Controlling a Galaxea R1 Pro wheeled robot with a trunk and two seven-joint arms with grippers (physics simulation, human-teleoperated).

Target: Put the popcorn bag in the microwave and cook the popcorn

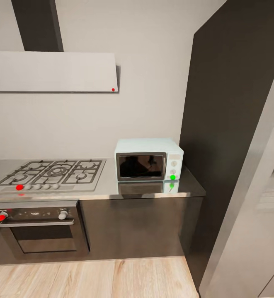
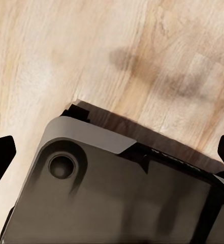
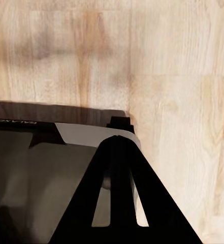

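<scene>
**A:** Where do our grippers stand?

**B:** Our left gripper [image 2: 112, 152] hangs with its fingers wide apart, one dark fingertip [image 2: 1, 155] at each edge of its wrist view, nothing between them. Our right gripper [image 3: 118, 203] shows its fingers drawn together into one dark wedge, clamped on nothing we can see. Both point down at our own grey base [image 2: 117, 193] and the wooden floor [image 3: 183, 76], which we judge is how arms are carried while we roll, tucked clear of the furniture.

**A:** And further out?

**B:** The head view faces the kitchen run: a pale blue microwave [image 1: 148, 159] sits at the right end of the desk [image 1: 107, 188], its door closed and a green marker [image 1: 172, 177] on its lower control. A gas hob [image 1: 52, 171] lies to its left, an oven [image 1: 39, 227] beneath that.

**A:** The popcorn bag?

**B:** We can't place it. The microwave's window is too dark to read, so the bag may be inside it or lying somewhere outside this view.
</scene>
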